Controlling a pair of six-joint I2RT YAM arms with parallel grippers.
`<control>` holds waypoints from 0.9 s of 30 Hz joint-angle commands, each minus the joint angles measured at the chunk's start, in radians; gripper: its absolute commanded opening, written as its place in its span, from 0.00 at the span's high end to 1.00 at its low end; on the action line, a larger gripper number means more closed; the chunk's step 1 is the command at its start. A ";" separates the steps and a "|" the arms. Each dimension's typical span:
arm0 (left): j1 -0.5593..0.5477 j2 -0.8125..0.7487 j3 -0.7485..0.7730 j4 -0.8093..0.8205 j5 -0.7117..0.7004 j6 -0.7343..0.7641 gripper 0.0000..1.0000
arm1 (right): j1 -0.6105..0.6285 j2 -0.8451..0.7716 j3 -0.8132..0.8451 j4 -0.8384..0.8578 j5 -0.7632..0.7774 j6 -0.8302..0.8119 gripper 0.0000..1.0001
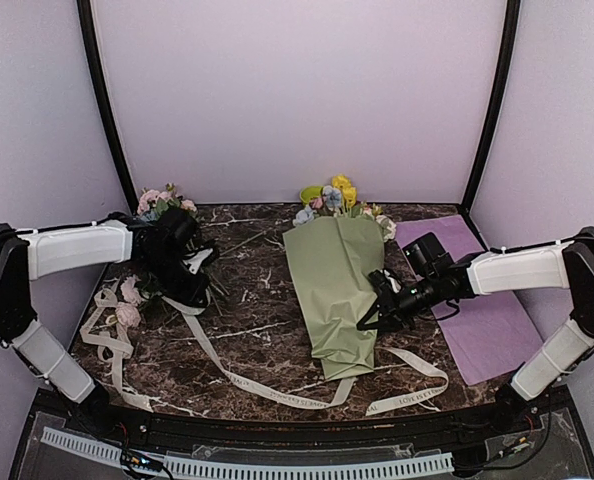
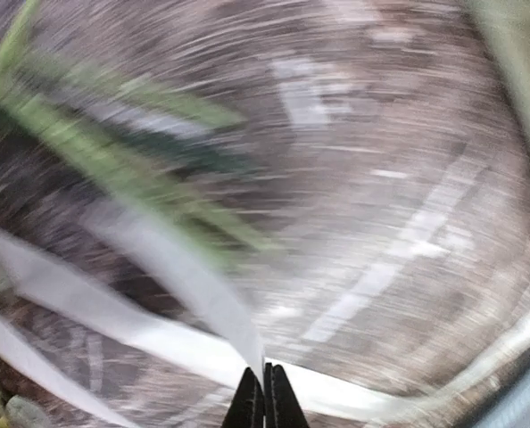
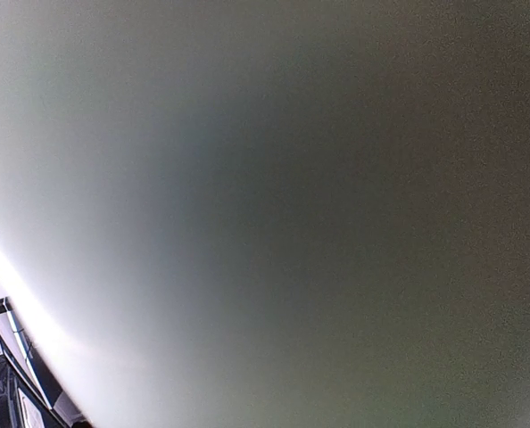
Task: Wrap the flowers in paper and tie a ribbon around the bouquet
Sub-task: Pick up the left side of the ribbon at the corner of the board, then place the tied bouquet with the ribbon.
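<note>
The bouquet, a sage-green paper cone, lies mid-table with the flowers sticking out of its far end. The cream ribbon runs from a pile at the left, under the cone's narrow end, to a loop on the right. My left gripper is low over the ribbon's left stretch. In the blurred left wrist view that gripper is shut on the ribbon. My right gripper sits at the cone's right edge, shut on the paper. Paper fills the right wrist view and hides the fingers.
A loose leafy cluster of pink and blue blooms lies at the back left, with more pink blooms beside the ribbon pile. A flat purple sheet lies under the right arm. Green stems cross the left wrist view.
</note>
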 commanded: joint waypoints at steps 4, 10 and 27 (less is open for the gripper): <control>-0.369 -0.115 0.120 -0.155 0.495 0.318 1.00 | -0.002 -0.026 0.001 0.030 -0.022 -0.022 1.00; -0.557 0.022 0.389 0.059 0.675 0.385 1.00 | -0.002 -0.002 0.015 0.026 -0.016 -0.029 1.00; -0.206 0.277 1.103 0.264 -0.193 0.278 1.00 | -0.002 -0.010 0.038 -0.005 0.002 -0.029 1.00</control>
